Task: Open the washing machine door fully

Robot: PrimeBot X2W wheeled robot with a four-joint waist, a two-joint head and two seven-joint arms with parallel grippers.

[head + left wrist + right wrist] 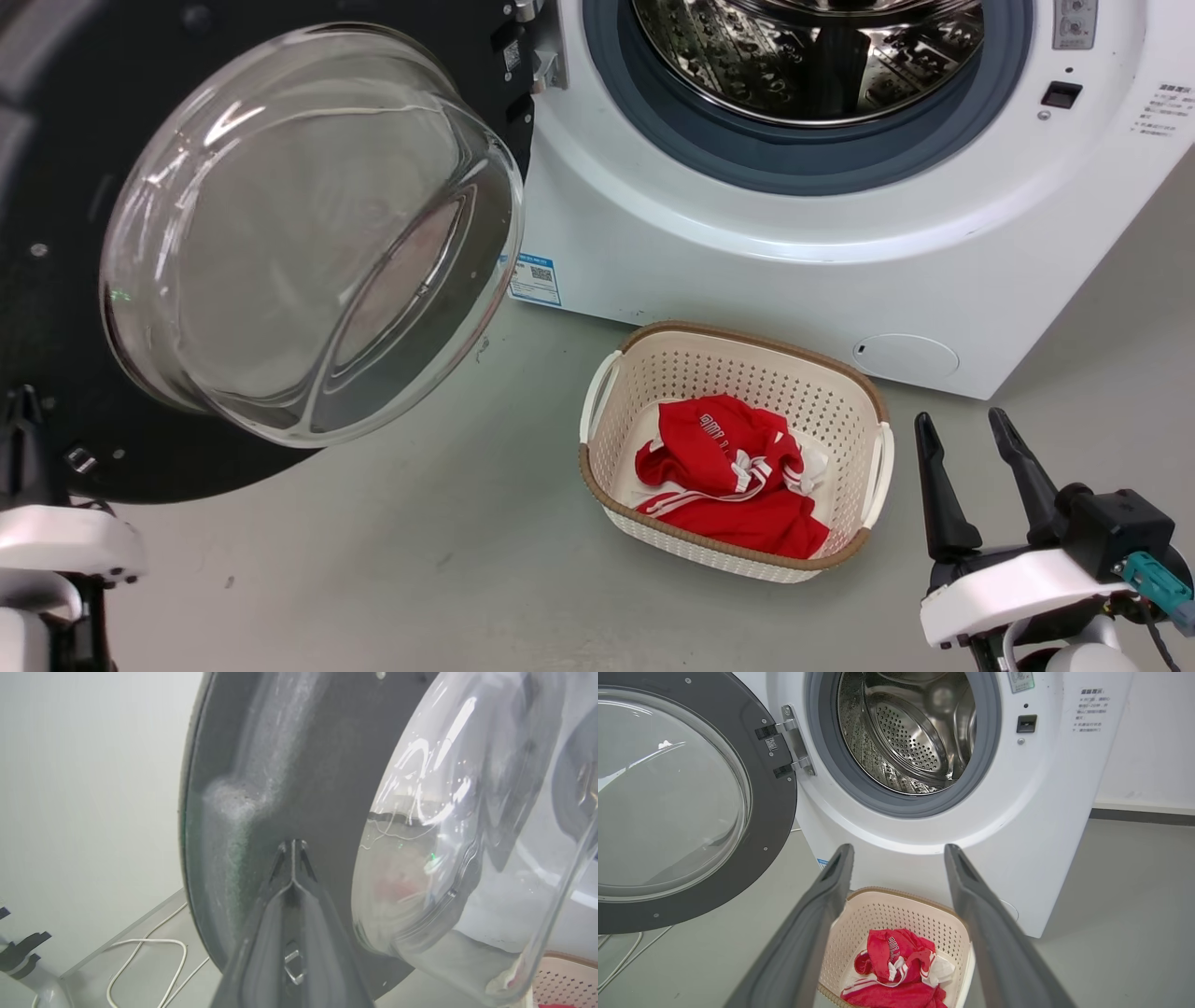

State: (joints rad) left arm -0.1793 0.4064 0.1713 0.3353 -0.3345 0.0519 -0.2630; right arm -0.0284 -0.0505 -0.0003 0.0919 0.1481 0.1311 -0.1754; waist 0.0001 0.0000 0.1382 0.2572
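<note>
the washing machine door [56,187] stands swung wide on its metal hinge [797,746] at the left of the washing machine [747,261], with its glass bowl bulging toward the head camera. the left pincer [293,845] is pressed closed, its fingers together with nothing between them. the tips are right at the door's black inner face beside the glass; i cannot tell if they touch it. the right pincer [962,420] is spread wide and empty, low beside a basket [672,373] on the floor [420,541] that holds a red garment [728,476].
</note>
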